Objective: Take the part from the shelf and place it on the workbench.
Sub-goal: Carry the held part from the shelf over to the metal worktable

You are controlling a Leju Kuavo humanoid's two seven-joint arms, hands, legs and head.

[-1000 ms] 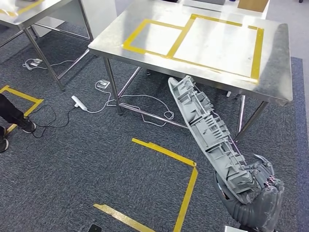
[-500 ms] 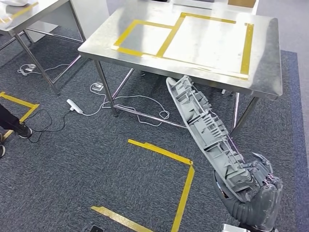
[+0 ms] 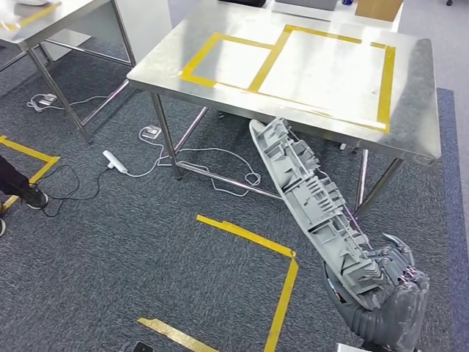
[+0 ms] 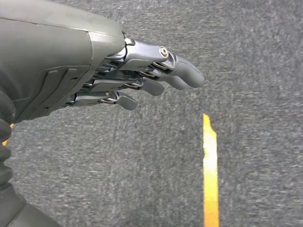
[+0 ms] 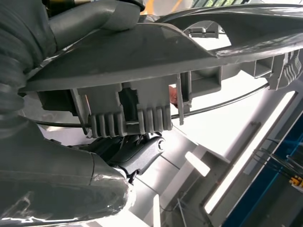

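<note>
Head view shows the long grey ribbed plastic part (image 3: pixel 315 205) held at its near end by the right hand (image 3: pixel 396 282), whose fingers are wrapped around that end. The part slants up and away from the hand, its far tip in front of the near edge of the steel workbench (image 3: pixel 412 95), below the tabletop and not touching it. The tabletop carries two rectangles marked in yellow tape (image 3: pixel 390 81). Under the bench, white cables (image 3: pixel 221 158) and a white power strip (image 3: pixel 115 160) lie on the dark grey carpet (image 3: pixel 111 249), which bears yellow floor tape (image 3: pixel 282 293) nearer the robot. A second steel table (image 3: pixel 39 18) stands at the far left, and a person's dark shoe (image 3: pixel 34 196) shows at the left edge.

Against the picture half a second earlier, the whole scene has shifted a little right and down, so the camera has moved; the part sits in the hand the same way.

In the right wrist view the hand (image 5: pixel 64 184) clamps the part (image 5: pixel 150 61) from both sides. In the left wrist view the left hand (image 4: pixel 107 75) hangs over the carpet (image 4: pixel 250 71) holding nothing, its fingers straight and slightly apart.
</note>
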